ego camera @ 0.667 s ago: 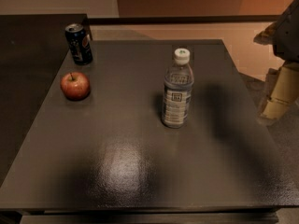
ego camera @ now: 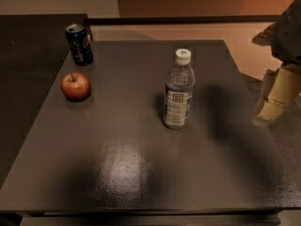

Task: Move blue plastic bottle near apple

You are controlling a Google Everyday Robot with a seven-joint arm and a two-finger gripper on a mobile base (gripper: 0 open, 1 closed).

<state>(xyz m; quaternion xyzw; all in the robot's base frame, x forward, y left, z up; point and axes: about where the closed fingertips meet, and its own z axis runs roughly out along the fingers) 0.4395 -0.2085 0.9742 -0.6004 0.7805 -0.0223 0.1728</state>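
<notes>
Dark worktop (ego camera: 141,173): blue plastic bottle (ego camera: 178,95) center, apple (ego camera: 75,86) upper left, tool (ego camera: 275,95) right edge, fully open. We'd grip mid-body, keeping it upright.

One camera only, set high off the near edge of the table (ego camera: 141,182), facing forward and steeply down. It is close enough that the tabletop fills most of the frame, with floor (ego camera: 207,32) showing past the far edge. Gripper (ego camera: 272,102) hangs at frame right, by the table's right edge.
</notes>
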